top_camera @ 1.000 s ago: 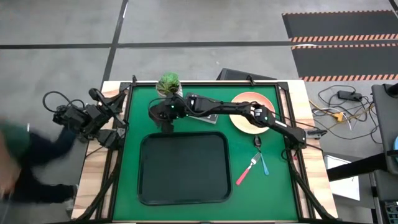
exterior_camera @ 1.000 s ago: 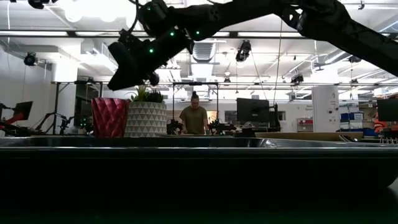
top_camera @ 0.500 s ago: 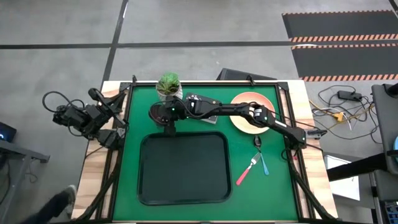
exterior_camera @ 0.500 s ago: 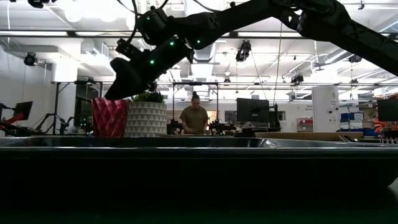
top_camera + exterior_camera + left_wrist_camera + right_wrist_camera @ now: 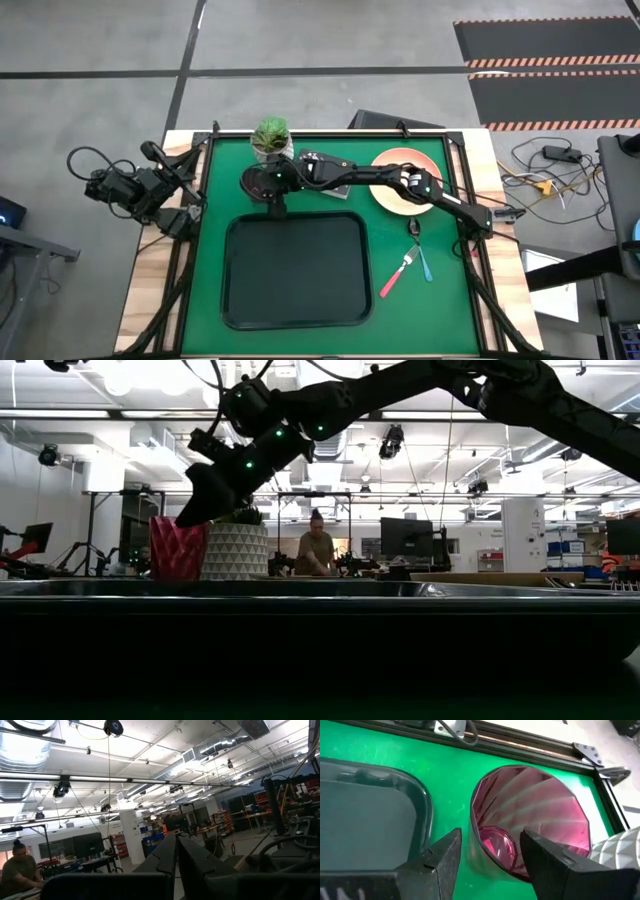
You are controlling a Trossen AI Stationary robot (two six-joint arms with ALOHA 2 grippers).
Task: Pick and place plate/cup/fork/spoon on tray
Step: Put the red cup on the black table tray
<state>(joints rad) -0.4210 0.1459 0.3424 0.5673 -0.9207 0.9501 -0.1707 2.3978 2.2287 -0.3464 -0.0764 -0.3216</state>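
Maroon cup (image 5: 530, 820): on green mat beside tray (image 5: 365, 815), plant pot adjacent. My right gripper (image 5: 490, 855): open, straddling near rim, holding nothing. Risk: closing off-centre tips it.

Faceted maroon cup (image 5: 530, 820), black tray (image 5: 295, 270), green table (image 5: 440, 300), salmon-pink plate (image 5: 395, 160).

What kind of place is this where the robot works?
Most likely a robotics lab or workshop in a large industrial hall. The low view shows exposed ceiling ducts, desks with monitors and a person working behind the green table. The right pincer hangs over the cup.
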